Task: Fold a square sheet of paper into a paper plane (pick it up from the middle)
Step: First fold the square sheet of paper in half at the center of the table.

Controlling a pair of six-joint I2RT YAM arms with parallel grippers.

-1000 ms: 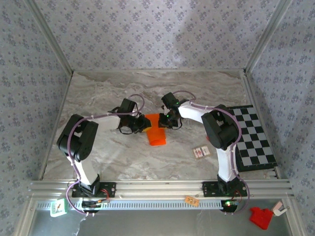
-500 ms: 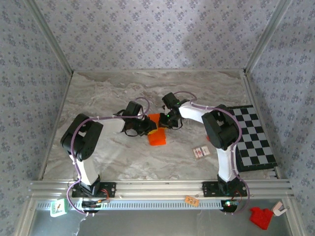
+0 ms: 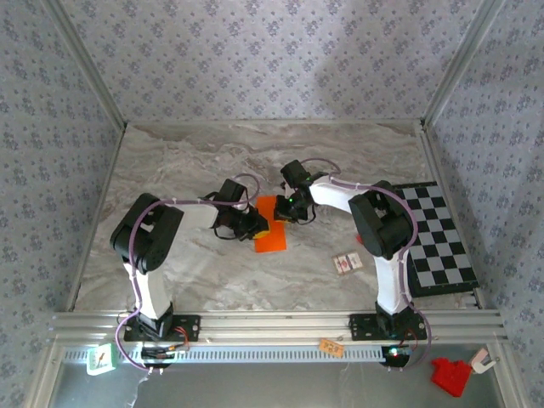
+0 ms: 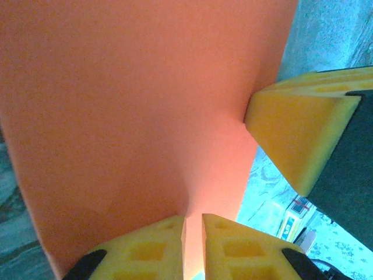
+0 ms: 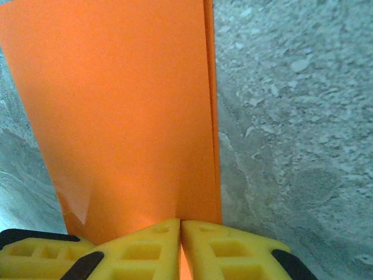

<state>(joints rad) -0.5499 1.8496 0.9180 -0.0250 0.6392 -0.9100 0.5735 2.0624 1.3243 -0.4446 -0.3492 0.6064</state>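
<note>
- The thin orange folded sheet of paper [image 3: 272,235] lies on the marbled surface [image 3: 187,161] at the centre of the frame.
- The left tool [image 3: 257,225] meets its left edge, and the right tool [image 3: 291,211] meets its upper right corner.
- The black-and-white checkered board [image 3: 438,238] lies at the surface's right edge, well apart from the paper.
- Two small printed cards [image 3: 347,263] lie between them, lower in the frame.
- The small red block [image 3: 449,376] sits off the surface in the lower right corner of the frame.

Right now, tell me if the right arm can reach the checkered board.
Probably not yet: the right gripper is shut on the orange paper, which the left gripper presses on. The checkered board itself lies uncovered.
</note>
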